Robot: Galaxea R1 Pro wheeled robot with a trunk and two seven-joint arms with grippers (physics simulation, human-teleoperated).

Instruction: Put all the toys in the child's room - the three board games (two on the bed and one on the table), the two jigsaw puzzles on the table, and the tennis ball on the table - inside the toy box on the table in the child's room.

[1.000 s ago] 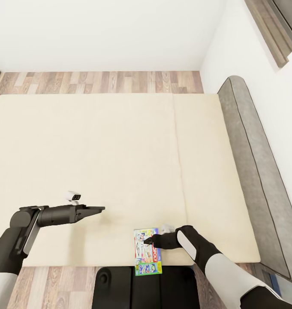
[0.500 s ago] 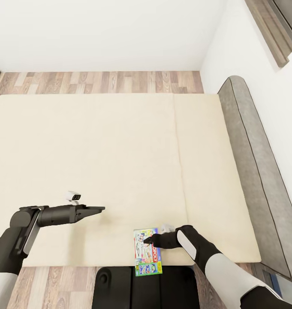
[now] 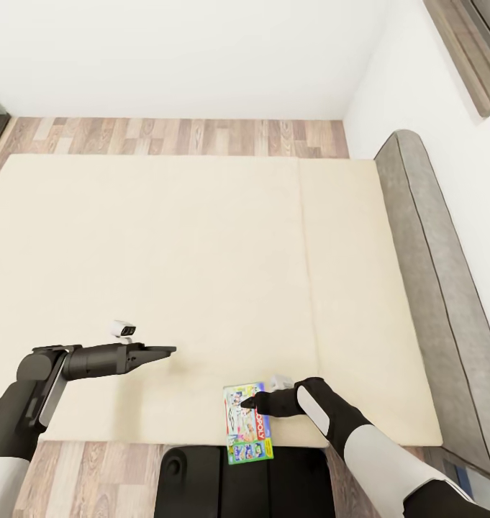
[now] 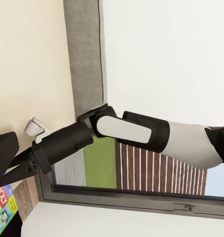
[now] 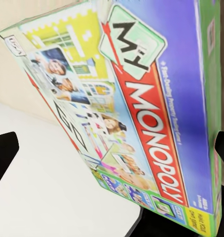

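We see the Monopoly board game (image 3: 247, 423) overhanging the bed's (image 3: 165, 252) near edge, apparently grasped by our right pincer (image 3: 246, 404). Left pincer (image 3: 169, 350): open, holding nothing. A shallow edge grip could let the box slip floorward.

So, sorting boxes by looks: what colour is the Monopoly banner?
Red with white lettering, clearest in the right wrist view on the board game.

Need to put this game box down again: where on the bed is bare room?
Nearly all the bed is bare, from the left gripper up to the far floor and right to the headboard. Only the near edge, around the Monopoly box and right gripper, is crowded.
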